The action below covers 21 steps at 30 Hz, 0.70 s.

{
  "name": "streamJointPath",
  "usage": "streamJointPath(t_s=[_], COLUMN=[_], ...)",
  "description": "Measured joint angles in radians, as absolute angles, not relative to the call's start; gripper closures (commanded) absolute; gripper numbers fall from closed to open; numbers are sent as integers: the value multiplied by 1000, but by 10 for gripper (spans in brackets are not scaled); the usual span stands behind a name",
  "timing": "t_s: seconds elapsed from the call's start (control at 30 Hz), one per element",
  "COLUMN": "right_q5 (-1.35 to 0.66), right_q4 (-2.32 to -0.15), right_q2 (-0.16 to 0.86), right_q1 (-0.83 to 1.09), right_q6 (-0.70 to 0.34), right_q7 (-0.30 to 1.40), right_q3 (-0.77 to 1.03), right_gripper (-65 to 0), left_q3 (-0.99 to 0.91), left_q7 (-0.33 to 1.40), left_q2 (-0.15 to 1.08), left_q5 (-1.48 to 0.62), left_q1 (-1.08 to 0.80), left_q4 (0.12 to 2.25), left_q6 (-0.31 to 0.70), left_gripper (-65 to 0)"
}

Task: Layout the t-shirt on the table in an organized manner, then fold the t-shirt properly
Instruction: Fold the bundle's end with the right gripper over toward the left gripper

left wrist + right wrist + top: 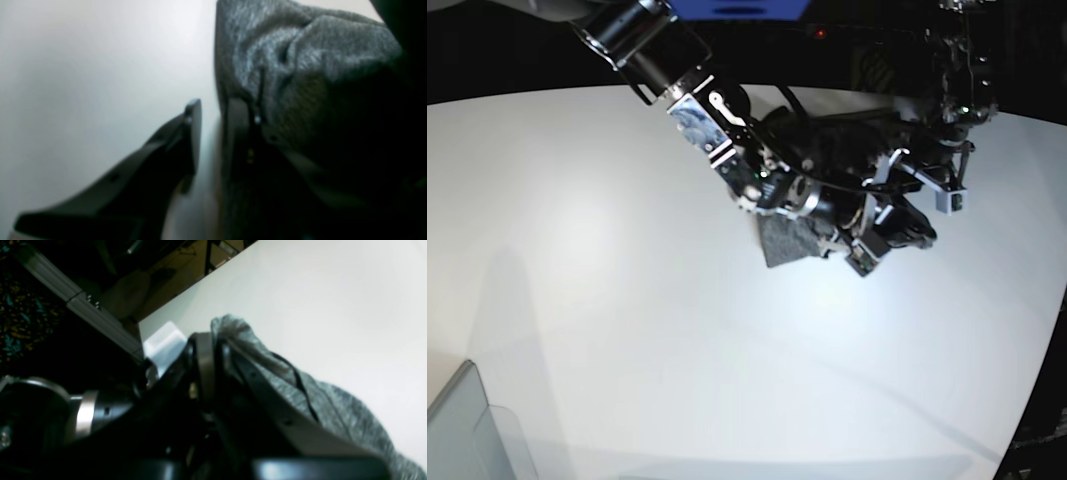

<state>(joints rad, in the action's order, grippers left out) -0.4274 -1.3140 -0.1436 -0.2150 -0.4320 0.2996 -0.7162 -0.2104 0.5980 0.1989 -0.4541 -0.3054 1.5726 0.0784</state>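
White glossy surface [607,300] wide, bare around work zone; dark room behind, translucent bin corner [467,430] at near edge. T-shirt [787,243] bunched in small lump mid-surface toward far side, lifted between both arms. Right gripper [213,340] jaws pressed together, pinching shirt edge. Left gripper [213,113] jaws narrowly spread; cloth draped over one finger, grip not confirmable. Shirt long axis not readable while crumpled. Right arm nearer than left; likely next: pull apart to spread.
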Motion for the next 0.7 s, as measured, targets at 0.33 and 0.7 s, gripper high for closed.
streamJointPath(t_s=[0.33,0.7], right_q5=[-427,-425], right_q4=[-1285,-1481], right_q2=[-144,-110], right_q1=[-258,-169], right_q6=[-432,-440], right_q7=[223,437], right_q3=[-729,-469], right_gripper=[-202,-406], left_q3=[-212,-213], left_q7=[585,582], left_q2=[199,202], left_q5=[-458,-462], left_q1=[-326,-332], left_q4=[1578,1578], left_q6=[80,81], left_gripper=[-143,-143])
